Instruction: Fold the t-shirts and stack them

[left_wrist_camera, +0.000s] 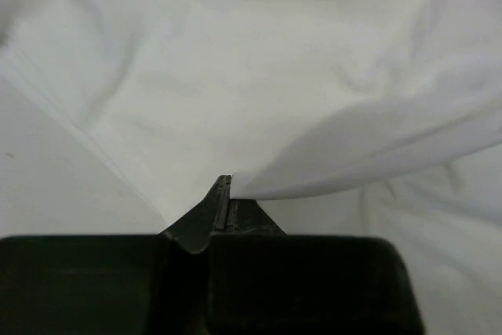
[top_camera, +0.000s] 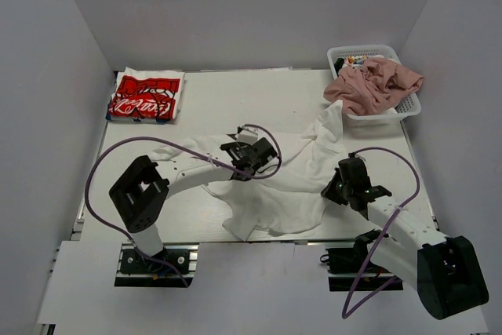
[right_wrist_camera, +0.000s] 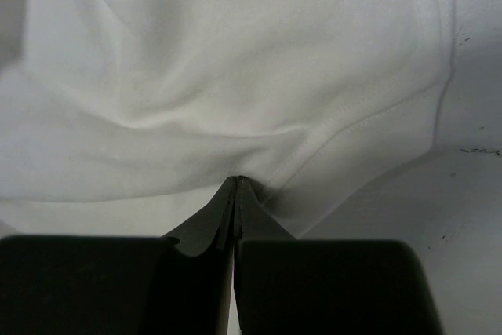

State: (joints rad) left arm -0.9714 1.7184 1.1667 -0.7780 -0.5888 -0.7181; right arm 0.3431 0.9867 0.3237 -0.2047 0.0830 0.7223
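So when I looked over, both arms were on the big white t-shirt [top_camera: 294, 186]. It lay rumpled across the middle-right of the table [top_camera: 235, 103], with one corner trailing up towards the basket [top_camera: 409, 106]. The left gripper [left_wrist_camera: 227, 184] was pinched fully closed on a raised fold of white cloth near the shirt's left side. The right gripper [right_wrist_camera: 238, 181] was clamped just as tight on a stitched hem at the shirt's right edge — no gap between the fingers on either one, cloth coming straight out of the tips.

The red-print shirt [top_camera: 147, 97] sat folded at the far left corner, so I'd call that one done. The pink shirt [top_camera: 375, 84] was heaped in the basket, hanging over the rim, not yet dealt with as far as I could tell.

My read: this was the spread-it-flat stage for shirt number two, before any actual fold. The cloth was bunched and twisted between the two grips. The next move probably needed the left arm to draw the cloth out towards the back of the table while the right held its edge in place, then lay it down smooth — too much pull from one side and that thin pinch on the hem could slip out.
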